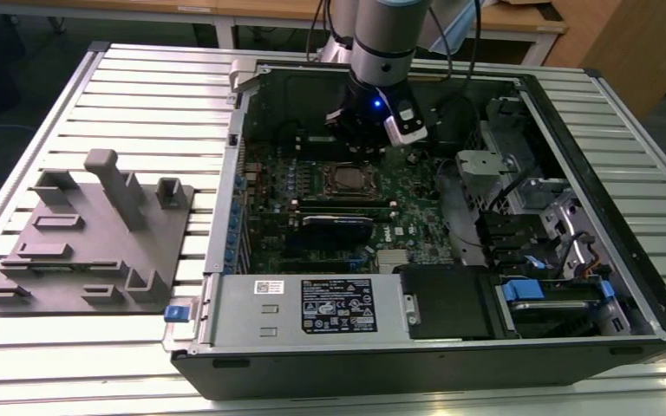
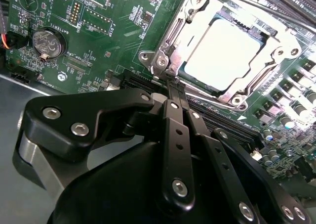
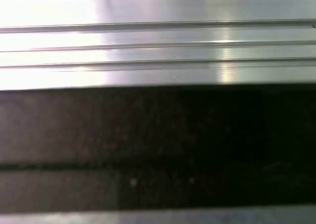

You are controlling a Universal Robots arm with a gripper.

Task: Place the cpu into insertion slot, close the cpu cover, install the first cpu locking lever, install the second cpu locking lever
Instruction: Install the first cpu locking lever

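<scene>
The cpu, with its silver-grey top, lies flat in the socket on the green board. The silvery cpu cover is folded down around it as a frame, and together they hide the insertion slot. A thin metal locking lever runs along one side of the cover. My gripper is shut, with both black fingers pressed together. Its tips are at the corner of the socket, by the lever's end. In the exterior view the gripper hangs just behind the socket and cpu, inside the open computer case.
The case walls close in the board. A black-labelled power supply box lies at the front, a long black card sits mid-board, and drive cages stand on the exterior view's right. A grey fixture rests on the slatted table.
</scene>
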